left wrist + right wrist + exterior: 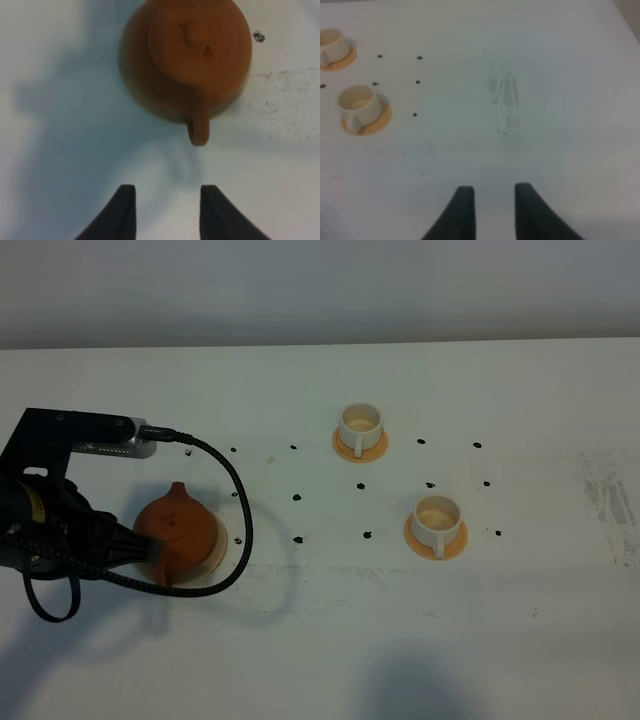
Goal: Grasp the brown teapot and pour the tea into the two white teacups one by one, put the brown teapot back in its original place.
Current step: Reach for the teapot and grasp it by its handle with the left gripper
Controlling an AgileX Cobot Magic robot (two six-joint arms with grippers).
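Observation:
The brown teapot (180, 530) sits on the beige coaster (216, 554) at the left of the table, its handle toward my left arm. My left gripper (152, 558) is open and empty just behind that handle. In the left wrist view the gripper (167, 192) is a short way from the teapot's handle (199, 131), not touching it. Two white teacups (360, 424) (437, 514) stand on orange saucers right of centre; their insides look pale and no dark tea shows. My right gripper (493, 192) is open and empty over bare table; both cups (357, 100) (331, 44) show in its view.
A black cable (240, 510) loops from my left arm around the teapot's right side. Small black dots (297, 497) mark the table between teapot and cups. Scuff marks (610, 505) lie near the right edge. A wall (320, 290) runs behind the table's back edge.

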